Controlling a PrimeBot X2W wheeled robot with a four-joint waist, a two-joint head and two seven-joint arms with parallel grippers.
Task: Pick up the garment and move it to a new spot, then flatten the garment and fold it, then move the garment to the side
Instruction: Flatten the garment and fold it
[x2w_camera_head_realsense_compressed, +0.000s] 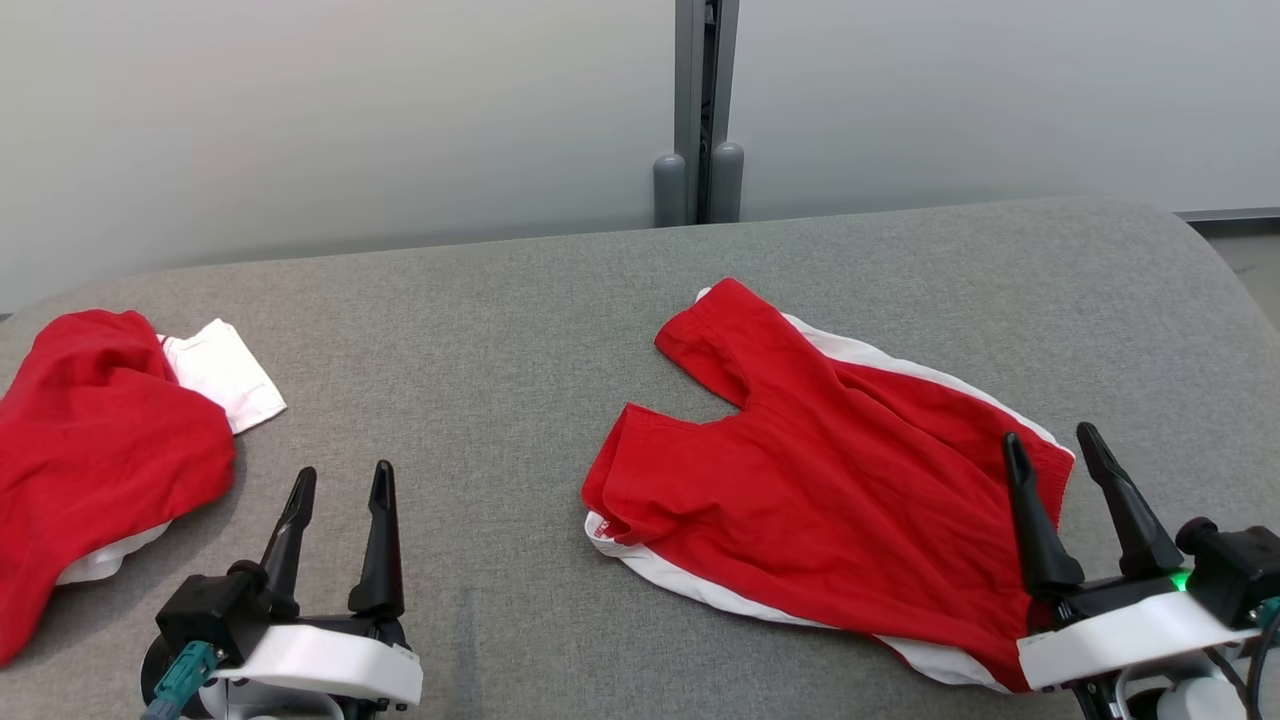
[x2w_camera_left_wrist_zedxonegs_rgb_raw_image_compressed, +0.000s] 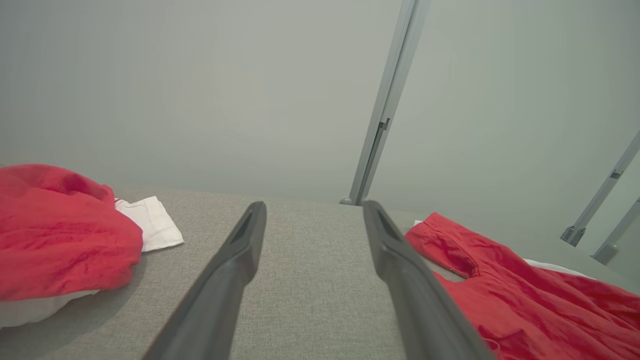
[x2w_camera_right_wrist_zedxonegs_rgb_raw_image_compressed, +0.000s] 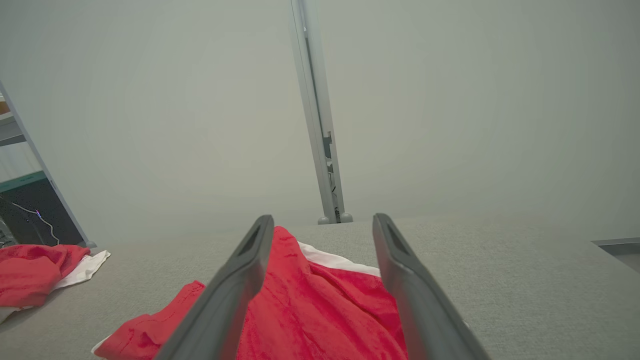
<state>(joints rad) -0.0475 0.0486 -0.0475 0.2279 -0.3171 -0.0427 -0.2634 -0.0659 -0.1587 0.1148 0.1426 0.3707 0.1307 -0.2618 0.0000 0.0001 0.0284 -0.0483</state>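
The garment (x2w_camera_head_realsense_compressed: 830, 500) at my one o'clock is plain bright red, edged with white. The heap (x2w_camera_head_realsense_compressed: 90, 450) at ten o'clock is the same red and white. The bench (x2w_camera_head_realsense_compressed: 500, 330) is flecked mid-grey weave. My left gripper (x2w_camera_head_realsense_compressed: 344, 470) and right gripper (x2w_camera_head_realsense_compressed: 1050, 432) are black-fingered on white housings; a green light (x2w_camera_head_realsense_compressed: 1182, 580) glows on the right.

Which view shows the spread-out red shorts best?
The head view: the red shorts lie almost whole, both legs and the white stripe visible. The right wrist view has them partly behind the dark fingers; the left wrist view catches part at its lower right.
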